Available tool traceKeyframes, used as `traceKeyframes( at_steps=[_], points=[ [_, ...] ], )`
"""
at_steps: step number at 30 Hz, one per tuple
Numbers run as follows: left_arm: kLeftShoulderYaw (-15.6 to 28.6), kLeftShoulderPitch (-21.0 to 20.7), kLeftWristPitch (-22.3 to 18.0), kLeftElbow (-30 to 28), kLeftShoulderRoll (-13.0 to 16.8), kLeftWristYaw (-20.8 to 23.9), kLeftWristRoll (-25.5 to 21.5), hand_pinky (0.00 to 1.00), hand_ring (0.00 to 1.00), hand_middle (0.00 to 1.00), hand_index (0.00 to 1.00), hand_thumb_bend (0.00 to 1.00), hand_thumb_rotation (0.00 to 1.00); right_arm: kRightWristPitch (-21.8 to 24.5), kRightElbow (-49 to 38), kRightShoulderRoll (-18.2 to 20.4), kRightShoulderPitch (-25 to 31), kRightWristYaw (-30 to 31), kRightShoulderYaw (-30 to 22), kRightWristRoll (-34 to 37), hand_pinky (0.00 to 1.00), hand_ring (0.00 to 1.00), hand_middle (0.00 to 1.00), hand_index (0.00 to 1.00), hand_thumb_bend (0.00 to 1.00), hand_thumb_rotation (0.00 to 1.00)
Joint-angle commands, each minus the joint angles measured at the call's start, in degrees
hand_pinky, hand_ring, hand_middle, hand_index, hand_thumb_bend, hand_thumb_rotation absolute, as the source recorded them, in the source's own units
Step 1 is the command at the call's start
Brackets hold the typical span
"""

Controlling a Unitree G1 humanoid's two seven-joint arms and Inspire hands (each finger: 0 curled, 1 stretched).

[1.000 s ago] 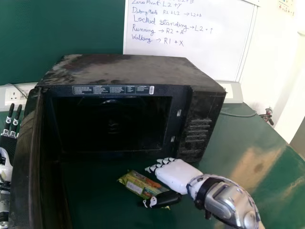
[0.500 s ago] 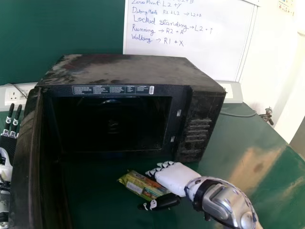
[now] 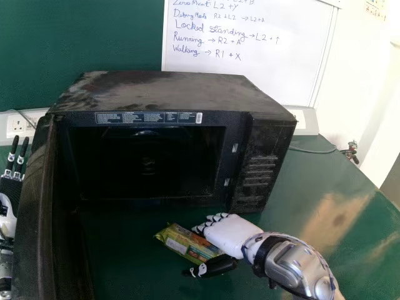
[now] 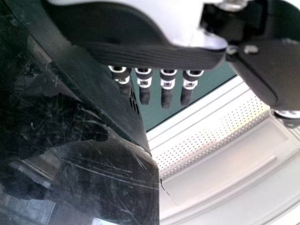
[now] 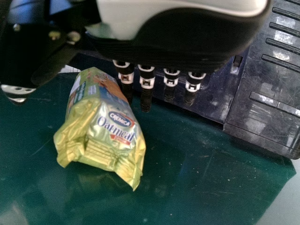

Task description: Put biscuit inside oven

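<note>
The biscuit [image 3: 182,242] lies on the table [image 3: 337,206] at the lower centre of the frame, in front of the oven [image 3: 169,89]. The right hand [image 3: 230,234], just right of it, has its fingers extended and its thumb apart on the near side, with the wrapper between them and no grip closed on it; whether any finger touches it, I can't tell. The left hand [image 3: 11,186], at the left edge beyond the open door [image 3: 36,206], holds its fingers straight.

The likeliest trouble is the grasp: the hand is around one end only, so a weak pinch could let the slick wrapper slide out or the free end droop. Closing unevenly might swivel the biscuit on the smooth table instead. If lifted too little, it could snag on the oven's lower lip; swung too far left, it might knock the door.
</note>
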Motion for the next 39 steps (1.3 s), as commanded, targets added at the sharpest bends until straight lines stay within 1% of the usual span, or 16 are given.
traceKeyframes(
  at_steps=[1, 3, 7, 12, 15, 24, 27, 31, 34, 36, 39],
  points=[
    [0.3, 3.38, 0.94, 2.28, -3.33, -0.11, -0.62, 0.0, 0.04, 0.4, 0.88, 0.23, 1.0, -0.48, 0.23, -0.07, -0.81, -0.06, 0.35, -0.05, 1.0, 0.93, 0.93, 0.96, 1.0, 0.5],
    [0.23, 3.36, 1.42, 2.53, -3.04, -0.34, -0.6, 0.0, 0.04, 0.4, 0.88, 0.23, 1.0, -0.35, 0.09, -0.03, -0.88, 0.39, 0.39, -0.1, 1.0, 0.94, 0.93, 0.96, 1.0, 0.49],
    [0.24, 3.35, 1.09, 2.58, -2.98, -0.65, -0.48, 0.0, 0.04, 0.4, 0.88, 0.24, 1.0, -0.25, 0.06, 0.1, -0.79, 0.35, 0.39, -0.27, 1.0, 0.93, 0.93, 0.96, 1.0, 0.49],
    [0.23, 3.38, 1.21, 2.56, -2.94, -0.85, -0.47, 0.0, 0.05, 0.42, 0.88, 0.22, 1.0, 0.02, -0.22, 0.21, -0.76, 0.9, 0.72, -0.99, 1.0, 0.94, 0.93, 0.96, 1.0, 0.49],
    [0.22, 3.28, 0.74, 2.79, -2.89, -1.49, -0.39, 0.0, 0.05, 0.42, 0.88, 0.23, 1.0, 0.04, -0.1, 0.48, -0.6, 0.98, 0.65, -0.75, 1.0, 0.94, 0.93, 0.96, 1.0, 0.48],
    [0.23, 3.5, 0.84, 2.08, -3.36, -0.3, -0.46, 0.0, 0.05, 0.41, 0.86, 0.24, 1.0, 0.35, -0.02, 0.98, -0.54, 1.77, 1.06, -1.15, 1.0, 0.94, 0.94, 0.96, 1.0, 0.47],
    [0.24, 3.46, 0.72, 2.23, -3.34, -0.45, -0.45, 0.0, 0.03, 0.4, 0.87, 0.23, 1.0, 0.6, 0.13, 1.16, -0.7, 1.81, 1.57, -2.12, 1.0, 0.94, 0.94, 0.97, 1.0, 0.46],
    [0.28, 3.48, 0.94, 2.16, -3.42, -0.37, -0.58, 0.0, 0.04, 0.4, 0.87, 0.22, 1.0, 0.92, 0.08, 1.54, -0.78, 1.77, 2.32, -3.72, 1.0, 0.94, 0.93, 0.97, 1.0, 0.45],
    [0.23, 3.54, 1.29, 2.13, -3.35, -0.17, -0.57, 0.0, 0.04, 0.4, 0.88, 0.23, 1.0, 1.52, 0.12, 2.09, -0.63, 1.55, 2.78, -4.87, 1.0, 0.94, 0.93, 0.97, 1.0, 0.43],
    [0.17, 3.44, 1.9, 2.48, -3.02, -0.9, -0.61, 0.0, 0.04, 0.4, 0.88, 0.23, 1.0, 1.68, 0.21, 2.43, -0.46, 1.13, 3.02, -5.64, 1.0, 0.94, 0.93, 0.97, 1.0, 0.41],
    [0.29, 3.55, 1.38, 2.03, -3.33, -0.43, -0.57, 0.0, 0.04, 0.41, 0.88, 0.23, 1.0, 2.43, 0.06, 3.16, -0.26, 1.27, 3.42, -7.54, 1.0, 0.94, 0.93, 0.97, 1.0, 0.39]
  ],
)
